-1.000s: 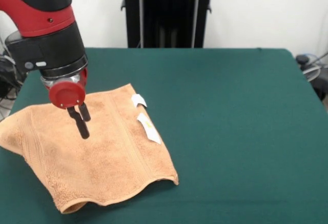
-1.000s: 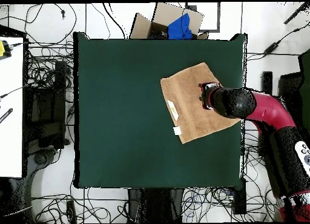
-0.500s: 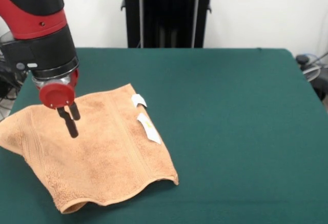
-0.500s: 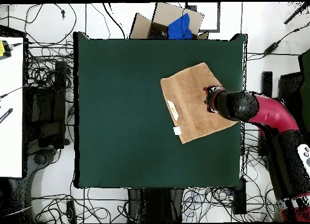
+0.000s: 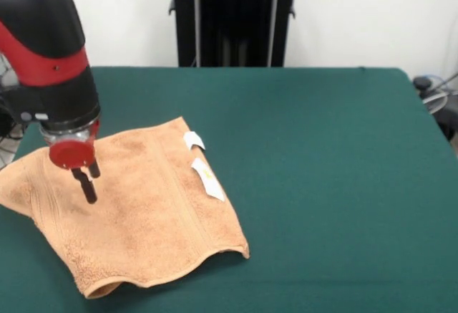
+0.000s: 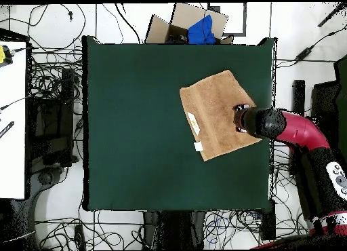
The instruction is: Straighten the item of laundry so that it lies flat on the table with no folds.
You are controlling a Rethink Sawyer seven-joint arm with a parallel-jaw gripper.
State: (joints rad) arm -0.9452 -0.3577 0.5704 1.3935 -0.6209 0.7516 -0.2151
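Observation:
The orange-tan item of laundry (image 5: pixel 150 213) lies on the green table (image 5: pixel 322 170) at the front left, with two white tags (image 5: pixel 206 177) on its right edge. Its front edge curls up in a small fold and its left end reaches the table's edge. My gripper (image 5: pixel 87 184) hangs just over the towel's left part, open, holding nothing. From above, the towel (image 6: pixel 213 116) sits near the table's (image 6: pixel 135 126) right edge, and the gripper (image 6: pixel 238 119) is over the towel's right side.
A black stand (image 5: pixel 232 16) rises behind the table. Beyond the far edge in the overhead view sits a cardboard box with blue cloth (image 6: pixel 196 28). Cables cover the floor all round, and a white desk (image 6: pixel 12 119) stands at the left.
The gripper has slid leftward in the front view, over the towel toward the table's edge. The towel has not moved.

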